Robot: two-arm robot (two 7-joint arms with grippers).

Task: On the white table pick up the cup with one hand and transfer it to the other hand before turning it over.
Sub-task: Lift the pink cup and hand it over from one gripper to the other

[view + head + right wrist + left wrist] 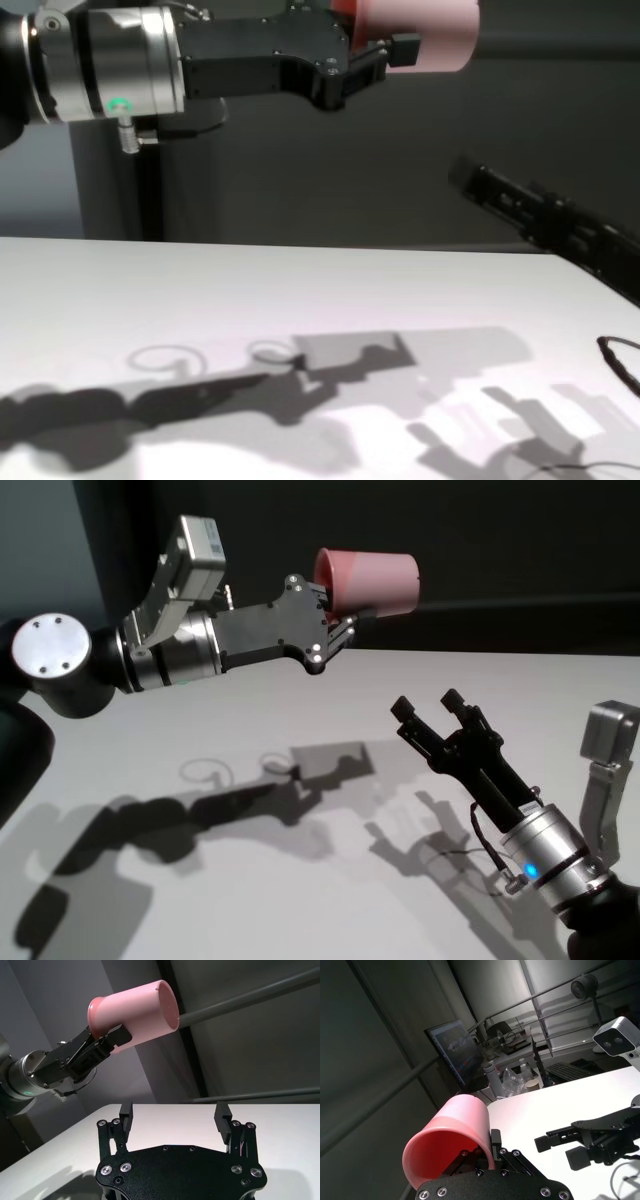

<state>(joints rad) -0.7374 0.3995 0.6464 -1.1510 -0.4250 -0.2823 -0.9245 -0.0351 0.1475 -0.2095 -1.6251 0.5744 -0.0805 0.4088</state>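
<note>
The cup [368, 581], at the upper centre of the head view, is seen as smooth pink plastic with a matt, faintly satin skin. The white table [300, 900] filling the lower frame is shown as a matt, even surface on which soft shadows are cast. The left gripper [338, 623] is made of matt black plates fixed with bright metal screws, behind which brushed silver metal is seen. The right gripper [432, 709], at lower right, is finished likewise in matt black.
</note>
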